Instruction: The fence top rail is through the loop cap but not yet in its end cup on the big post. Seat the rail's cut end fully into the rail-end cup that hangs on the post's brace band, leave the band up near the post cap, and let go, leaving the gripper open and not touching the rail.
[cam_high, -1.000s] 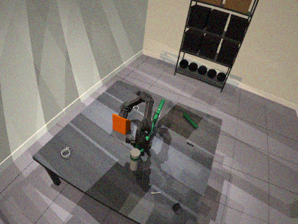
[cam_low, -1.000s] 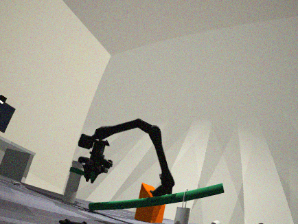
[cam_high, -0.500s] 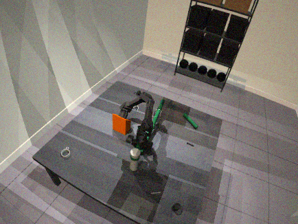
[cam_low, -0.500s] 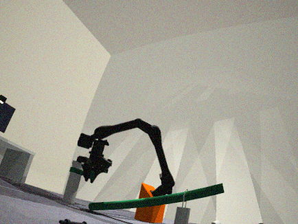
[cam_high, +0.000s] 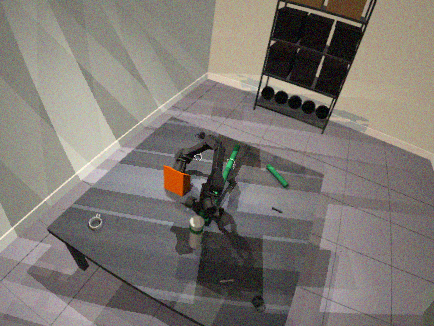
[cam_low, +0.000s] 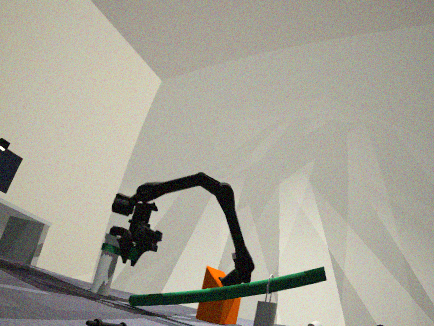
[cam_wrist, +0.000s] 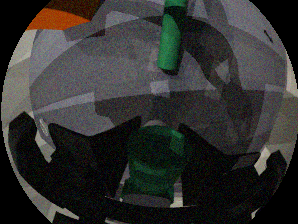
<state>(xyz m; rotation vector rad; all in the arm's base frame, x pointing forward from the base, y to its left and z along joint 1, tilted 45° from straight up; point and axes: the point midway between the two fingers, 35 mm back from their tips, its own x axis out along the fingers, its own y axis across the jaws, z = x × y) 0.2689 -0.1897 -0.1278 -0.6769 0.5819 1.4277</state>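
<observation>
The gripper (cam_low: 134, 250) hangs just beside the big post (cam_low: 106, 270), at its 3 o'clock in the exterior view, level with the green brace band (cam_low: 111, 248) near the post's top. Its fingers are clamped on a green part (cam_wrist: 154, 163) that fills the gap between them in the wrist view; most likely the rail-end cup, though I cannot tell for sure. The rail (cam_low: 227, 291) lies apart from the fingers, at their 12 o'clock in the wrist view, running through the loop cap (cam_low: 270, 287) above the bench (cam_high: 130, 240).
</observation>
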